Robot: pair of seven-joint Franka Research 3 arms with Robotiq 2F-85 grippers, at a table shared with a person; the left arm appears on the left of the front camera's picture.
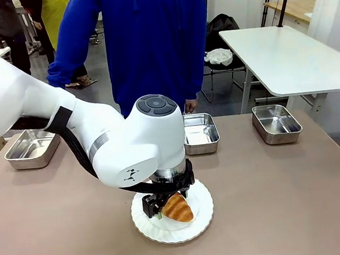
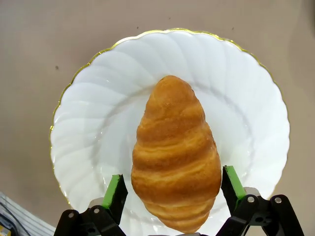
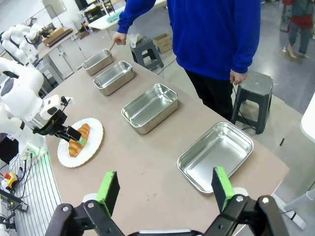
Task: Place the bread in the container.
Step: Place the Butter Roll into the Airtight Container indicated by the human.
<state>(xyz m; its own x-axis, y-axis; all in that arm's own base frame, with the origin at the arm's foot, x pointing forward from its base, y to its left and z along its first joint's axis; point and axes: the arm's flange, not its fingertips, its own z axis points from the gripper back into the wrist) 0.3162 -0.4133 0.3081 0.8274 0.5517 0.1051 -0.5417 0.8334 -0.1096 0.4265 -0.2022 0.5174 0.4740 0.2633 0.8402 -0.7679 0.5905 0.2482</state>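
Left end effector (image 2: 174,183) stands released, one pad (image 2: 115,190) on each side of the bread (image 2: 172,132), which lies on the white plate (image 2: 93,123) at the near middle of the counter (image 1: 297,199). We note its long axis runs between the pads, across their closing line; the left arm is the nearer.

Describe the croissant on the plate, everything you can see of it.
The bread is a golden-brown croissant with a ridged crust of darker and lighter bands, fat in the middle and tapering to both ends. It lies flat and whole on the white scalloped plate, roughly at its centre. The open left hand straddles its wider part, one green pad on each side, close to the crust; whether they touch it is unclear.
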